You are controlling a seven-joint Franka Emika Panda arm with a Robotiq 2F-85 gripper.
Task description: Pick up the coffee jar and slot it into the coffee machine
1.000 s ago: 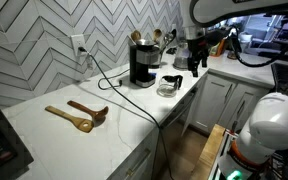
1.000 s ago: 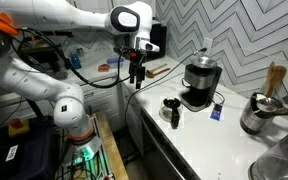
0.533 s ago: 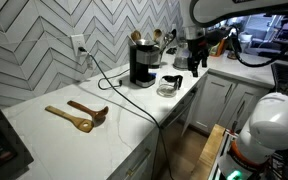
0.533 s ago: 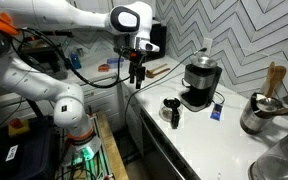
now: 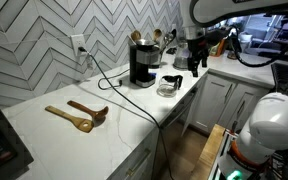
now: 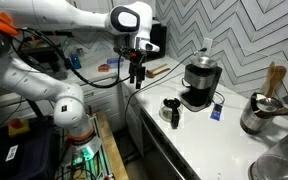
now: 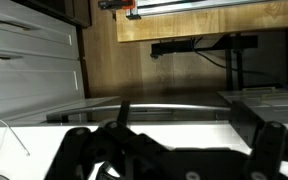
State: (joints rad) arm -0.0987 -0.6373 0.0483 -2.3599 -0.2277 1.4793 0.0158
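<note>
Jar [image 5: 170, 85] stands upright on the white table [image 5: 44, 135], just beside the machine [image 5: 142, 64] and outside its slot. We see the gripper [image 5: 195, 68] hanging in the air near the table's edge, apart from the jar. In the wrist view its jaws are spread, with nothing between them. Two wooden spoons [image 5: 79, 114] lie well apart from the machine.
</note>
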